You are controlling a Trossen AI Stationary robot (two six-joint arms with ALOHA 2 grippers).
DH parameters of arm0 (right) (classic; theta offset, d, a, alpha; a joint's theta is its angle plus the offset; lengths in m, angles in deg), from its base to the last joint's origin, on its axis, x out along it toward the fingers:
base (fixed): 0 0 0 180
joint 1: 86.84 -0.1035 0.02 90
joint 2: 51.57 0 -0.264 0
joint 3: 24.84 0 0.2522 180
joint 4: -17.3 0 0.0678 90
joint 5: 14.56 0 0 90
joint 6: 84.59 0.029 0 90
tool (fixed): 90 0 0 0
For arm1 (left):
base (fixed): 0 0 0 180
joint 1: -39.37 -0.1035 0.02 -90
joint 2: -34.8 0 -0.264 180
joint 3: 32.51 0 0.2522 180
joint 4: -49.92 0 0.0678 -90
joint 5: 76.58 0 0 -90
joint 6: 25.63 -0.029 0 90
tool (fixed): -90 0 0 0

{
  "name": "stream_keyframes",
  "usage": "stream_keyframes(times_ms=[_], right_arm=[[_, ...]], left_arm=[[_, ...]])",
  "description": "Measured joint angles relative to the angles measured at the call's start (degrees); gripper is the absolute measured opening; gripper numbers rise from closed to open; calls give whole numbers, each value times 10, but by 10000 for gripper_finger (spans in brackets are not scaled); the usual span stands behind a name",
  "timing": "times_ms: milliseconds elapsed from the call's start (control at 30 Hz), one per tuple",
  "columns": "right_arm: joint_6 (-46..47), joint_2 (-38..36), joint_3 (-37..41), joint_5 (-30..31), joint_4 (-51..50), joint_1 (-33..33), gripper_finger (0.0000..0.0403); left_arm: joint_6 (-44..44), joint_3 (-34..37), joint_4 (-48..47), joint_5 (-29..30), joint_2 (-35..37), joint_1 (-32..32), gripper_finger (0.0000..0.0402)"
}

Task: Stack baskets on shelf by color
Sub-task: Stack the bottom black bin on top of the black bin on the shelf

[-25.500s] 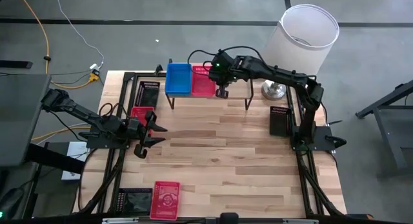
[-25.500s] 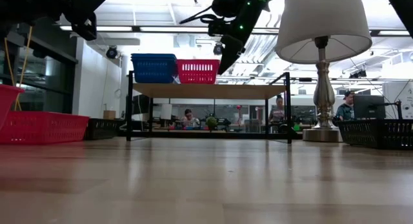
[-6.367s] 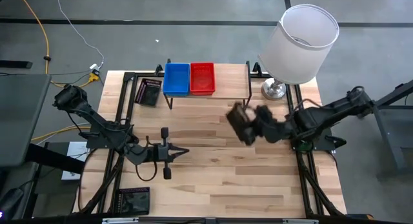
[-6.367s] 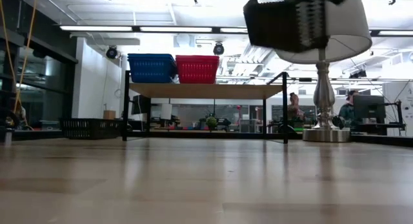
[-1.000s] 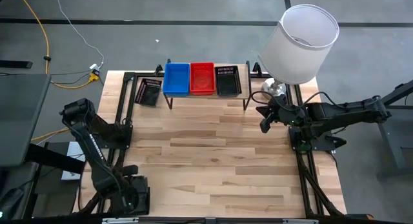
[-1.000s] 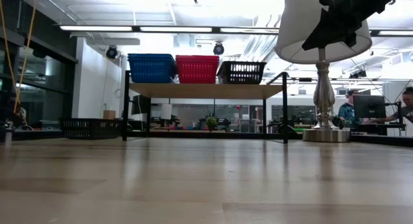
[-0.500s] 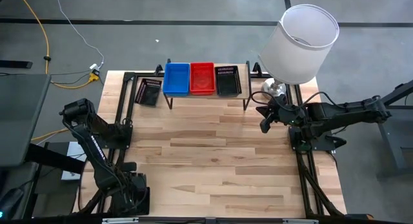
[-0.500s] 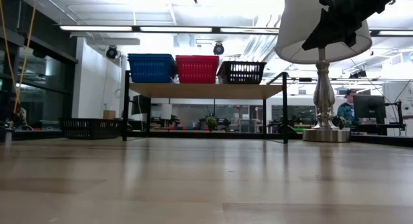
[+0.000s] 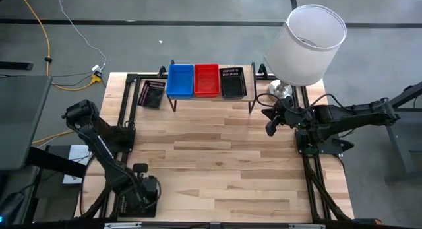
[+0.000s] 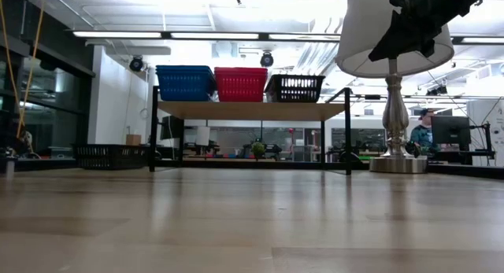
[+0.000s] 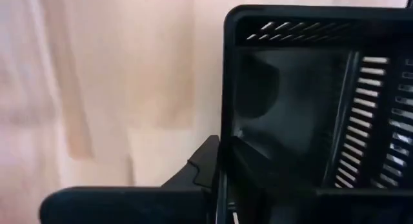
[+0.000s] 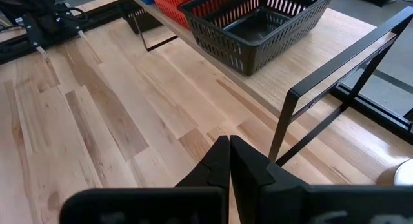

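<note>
Black basket (image 11: 303,114) at the surface's (image 9: 224,163) near-left corner is now clamped by the left pincer (image 9: 146,193), open a second ago; right pincer (image 12: 229,161) stays together beside the shelf (image 9: 245,74).

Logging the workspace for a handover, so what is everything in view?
shelf: one, wood top, back of table
blue baskets: nested stack, shelf's left end
red baskets: nested stack, shelf middle
shelf black basket: one, right of red
floor-side black basket: one, on table left of shelf
corner black basket: one, near-left corner
lamp: one, white shade, back right
person: one, room behind
left gripper: fingers on corner black basket's wall
right gripper: shut, near lamp
</note>
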Motion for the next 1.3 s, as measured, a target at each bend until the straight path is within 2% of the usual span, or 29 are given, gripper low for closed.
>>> stream_keyframes(times_ms=[133, 200, 300, 433, 533, 633, 700, 833, 933, 1067, 1167, 1300], right_arm=[[0, 0, 0, 0, 0, 0, 0], [0, 0, 0, 0, 0, 0, 0], [0, 0, 0, 0, 0, 0, 0], [0, 0, 0, 1, 0, 0, 0], [0, 0, 0, 2, 0, 0, 0], [0, 0, 0, 13, 0, 0, 0], [1, 0, 0, 17, 0, 0, 0], [4, 0, 0, 17, 0, 0, 0], [6, 0, 0, 17, 0, 0, 0], [18, 0, 0, 17, 0, 0, 0], [30, 0, 0, 17, 0, 0, 0], [31, 0, 0, 17, 0, 0, 0]], left_arm=[[-67, -8, -8, 42, 12, -38, 6], [-101, -15, -12, 90, 31, -58, 7], [-152, -19, -8, 192, 71, -91, 4], [-198, -20, 22, 370, 124, -144, 3], [-232, -20, 94, 488, 145, -197, 2], [-257, -16, 230, 564, 147, -259, 2], [-284, -4, 347, 563, 146, -304, 2], [-370, 10, 600, 440, 122, -400, 1], [-391, -23, 668, 392, 105, -468, 1], [-389, -126, 594, 382, 86, -548, 0], [-356, -226, 473, 382, 55, -585, 0], [-321, -359, 309, 399, -9, -604, 0]])
